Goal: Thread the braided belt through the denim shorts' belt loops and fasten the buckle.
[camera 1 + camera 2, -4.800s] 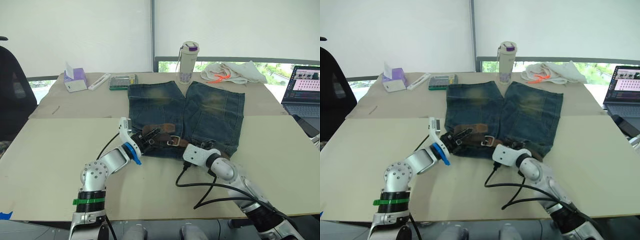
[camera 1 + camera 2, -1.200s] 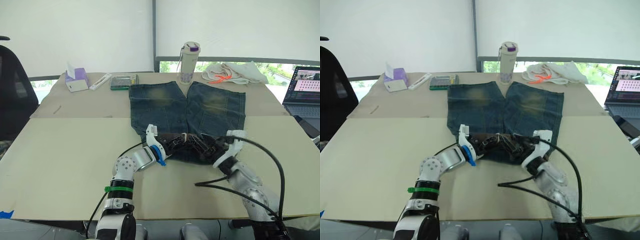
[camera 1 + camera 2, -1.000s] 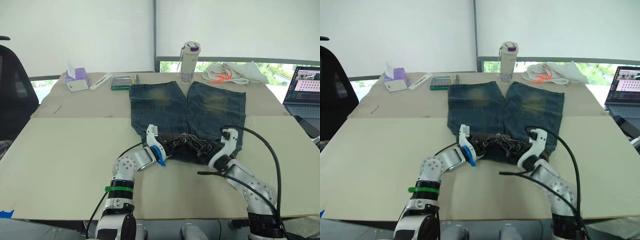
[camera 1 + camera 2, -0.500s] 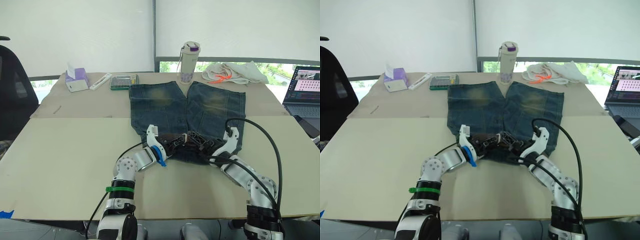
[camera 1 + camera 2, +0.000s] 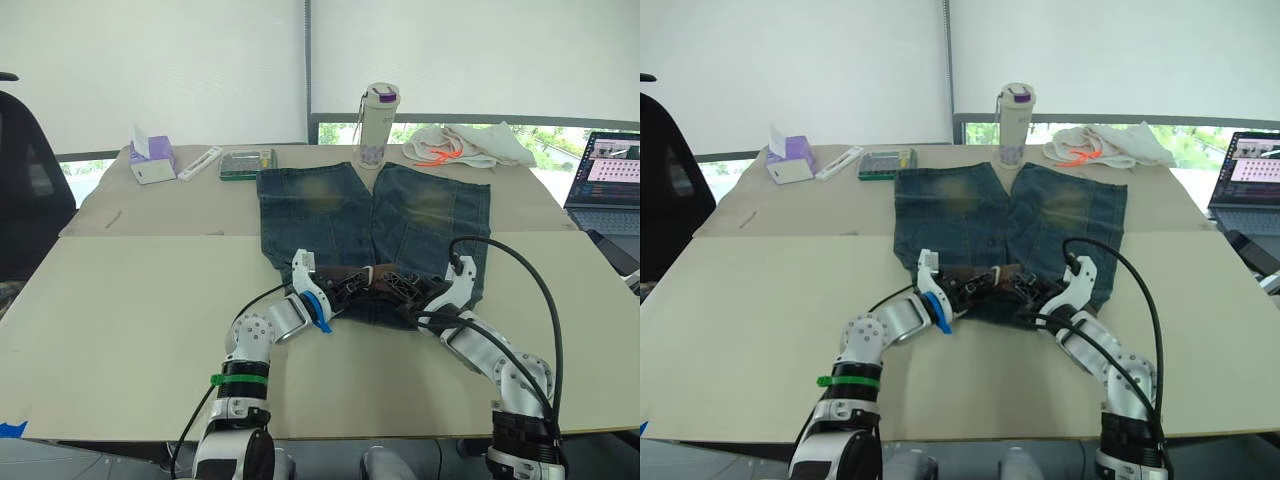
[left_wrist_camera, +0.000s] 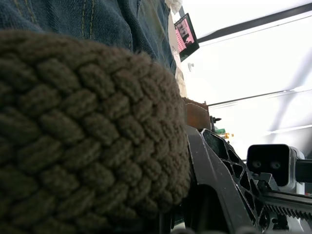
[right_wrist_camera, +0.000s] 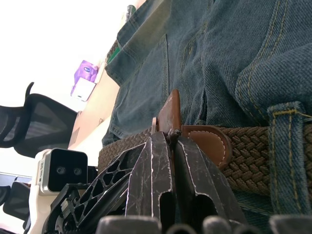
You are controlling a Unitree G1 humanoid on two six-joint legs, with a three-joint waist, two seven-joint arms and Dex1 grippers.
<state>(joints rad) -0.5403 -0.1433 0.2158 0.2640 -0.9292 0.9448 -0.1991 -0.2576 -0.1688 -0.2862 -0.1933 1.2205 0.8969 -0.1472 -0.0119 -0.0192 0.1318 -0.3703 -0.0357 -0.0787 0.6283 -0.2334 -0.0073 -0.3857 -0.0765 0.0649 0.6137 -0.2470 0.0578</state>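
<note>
1. The belt (image 5: 372, 281) is a dark brown woven strap that lies along the waistband at the near edge of the shorts (image 5: 375, 225). In the right wrist view it passes under a blue belt loop (image 7: 288, 146), and it carries a smooth brown leather tab.
2. The buckle (image 5: 996, 277) shows as a small bright spot near the middle of the waistband, between the two grippers.
3. The shorts are flat on the table (image 5: 120, 300), with the waistband near and the two legs pointing far. They have faded yellowish patches on the legs.
4. The left gripper (image 5: 345, 285) is at the left part of the waistband. Its fingers are around the strap, which fills the left wrist view.
5. The right gripper (image 7: 168, 161) is at the right part of the waistband. Its fingers are pressed together on the brown leather tab.
6. To the left and right of the shorts the table is bare and wide.
7. At the far edge stand a bottle (image 5: 377, 124), a white cloth (image 5: 468, 145), a tissue box (image 5: 150, 160) and a calculator (image 5: 246, 164). A laptop (image 5: 607, 180) is at the far right.
</note>
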